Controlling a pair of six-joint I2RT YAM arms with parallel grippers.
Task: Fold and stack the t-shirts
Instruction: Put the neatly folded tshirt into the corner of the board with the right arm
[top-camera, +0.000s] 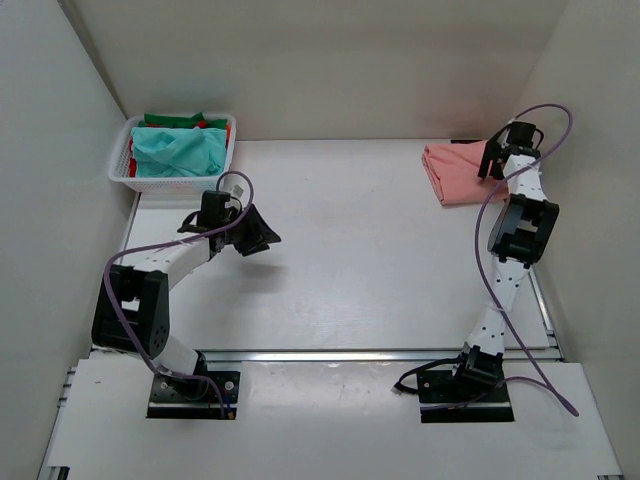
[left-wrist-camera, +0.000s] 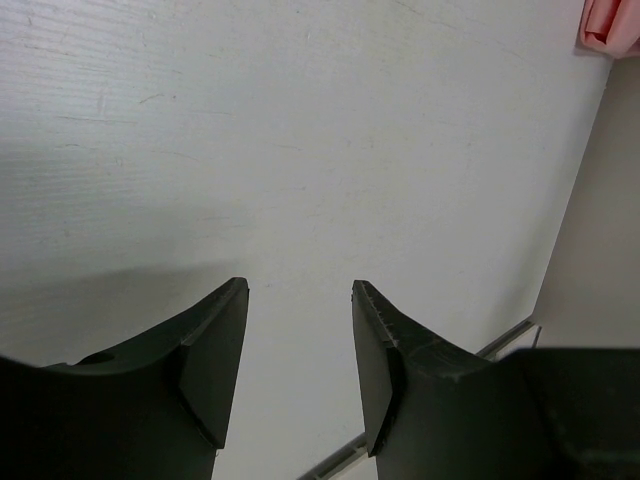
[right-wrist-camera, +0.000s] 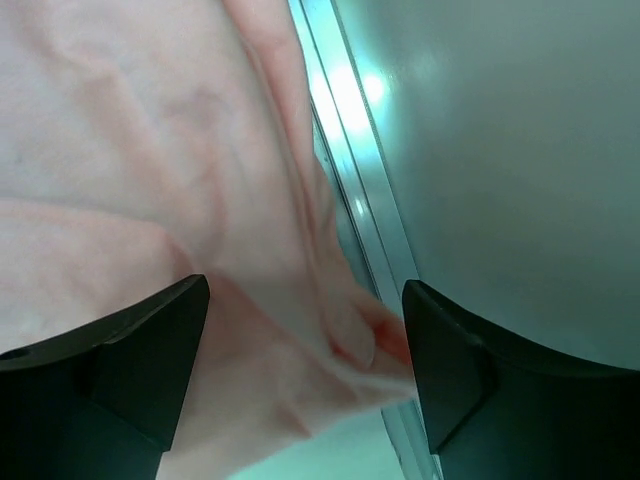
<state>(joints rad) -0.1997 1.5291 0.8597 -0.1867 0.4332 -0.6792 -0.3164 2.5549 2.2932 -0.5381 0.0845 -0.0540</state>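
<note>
A folded salmon-pink t-shirt (top-camera: 455, 173) lies at the table's far right corner. My right gripper (top-camera: 494, 160) hovers over its right edge, jaws open, with the pink cloth (right-wrist-camera: 200, 200) spread below and between the fingers, not pinched. A teal t-shirt (top-camera: 180, 150) lies on top in the white basket, with green (top-camera: 175, 120) and red (top-camera: 213, 125) cloth showing behind it. My left gripper (top-camera: 258, 232) is open and empty over bare table, right of the basket. In the left wrist view a corner of the pink t-shirt (left-wrist-camera: 610, 25) shows at the top right.
The white lattice basket (top-camera: 168, 180) stands at the far left corner. White walls enclose the table on left, back and right. A metal rail (right-wrist-camera: 350, 180) runs along the table's right edge beside the pink shirt.
</note>
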